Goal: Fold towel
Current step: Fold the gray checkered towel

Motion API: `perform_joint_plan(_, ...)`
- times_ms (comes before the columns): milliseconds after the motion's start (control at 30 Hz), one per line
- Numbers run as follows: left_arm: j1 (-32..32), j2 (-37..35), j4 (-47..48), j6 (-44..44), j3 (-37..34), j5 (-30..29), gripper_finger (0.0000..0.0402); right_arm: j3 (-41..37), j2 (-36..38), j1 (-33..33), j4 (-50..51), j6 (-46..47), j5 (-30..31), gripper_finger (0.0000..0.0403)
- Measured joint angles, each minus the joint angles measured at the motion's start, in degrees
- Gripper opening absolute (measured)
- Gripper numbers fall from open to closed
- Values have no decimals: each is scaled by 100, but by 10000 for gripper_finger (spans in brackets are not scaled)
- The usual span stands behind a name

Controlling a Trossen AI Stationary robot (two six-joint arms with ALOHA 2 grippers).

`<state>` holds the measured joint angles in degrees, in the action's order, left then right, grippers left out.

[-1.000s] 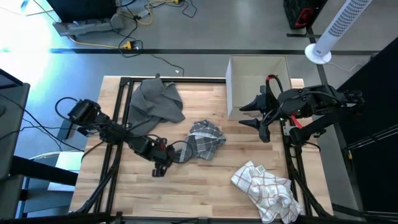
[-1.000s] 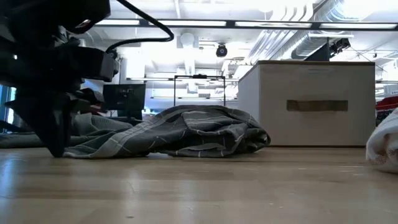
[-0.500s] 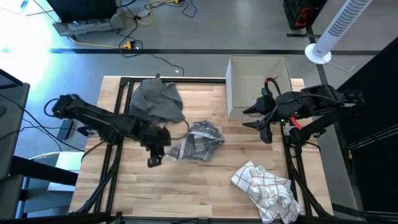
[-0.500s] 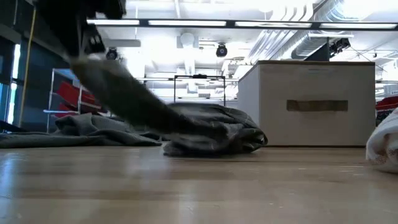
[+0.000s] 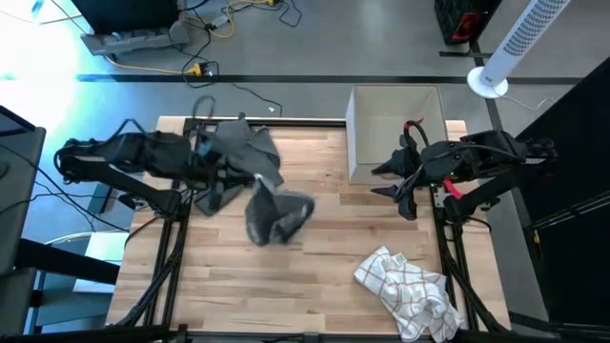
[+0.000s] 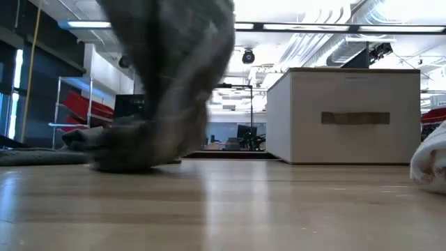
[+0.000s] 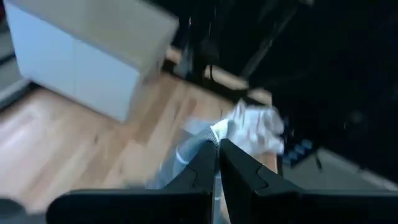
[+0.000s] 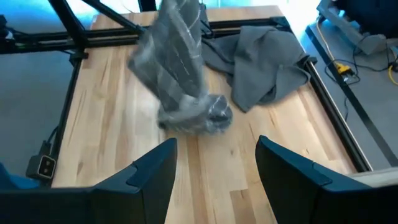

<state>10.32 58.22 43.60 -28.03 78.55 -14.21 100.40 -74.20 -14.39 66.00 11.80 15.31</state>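
The jaws of the left gripper [image 7: 217, 158] are seen pressed almost together in the left wrist view, with a thin edge of the grey plaid towel [image 5: 272, 211] pinched between the fingertips. The jaws of the right gripper [image 5: 389, 178] are held wide apart, and nothing is gripped between them.

Landmark: the white box [image 5: 393, 122] at the far side of the table [image 5: 324, 286].

Nearest the front edge, on the box's side of the table, a white checked cloth [image 5: 405, 293] is noted lying crumpled, well apart from the box. In the low view only its edge is seen.

The grey plaid towel is recorded mid-table, well to the left of the box. It hangs lifted from the left gripper, with its lower end bunched on the wood [image 8: 193, 115]. Motion blur is noted on it in the low view [image 6: 167, 84].

The right gripper is held above the table just in front of the box's near corner.

A plain grey cloth [image 5: 236, 152] is spread at the far edge, left of the box and just behind the lifted towel. The left arm is seen extended over that cloth.
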Motion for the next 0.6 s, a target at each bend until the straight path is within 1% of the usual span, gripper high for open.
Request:
perform_joint_plan(67,-28,-31,534,-67,-1,-161,4,-7,-14,0,-3,-51,-113,204)
perform_joint_plan(167,-115,54,1209,-518,-16,-462,4,-240,15,0,-212,-141,-197,204)
perform_joint_plan(267,-191,202,1149,-734,-12,-689,4,-632,44,0,-470,-140,-216,204)
perform_joint_plan(367,-247,482,835,-875,-10,-874,4,-1112,49,0,-977,-155,-259,204)
perform_joint_plan(433,-294,735,618,-923,-10,-807,4,-1452,49,0,-1496,-182,-409,204)
perform_joint_plan(533,-297,1132,410,-929,-10,-438,4,-1915,49,0,-2431,-281,-693,204)
perform_joint_plan(600,-283,1389,284,-870,-11,-126,4,-2146,49,-2,-2984,-273,-717,204)
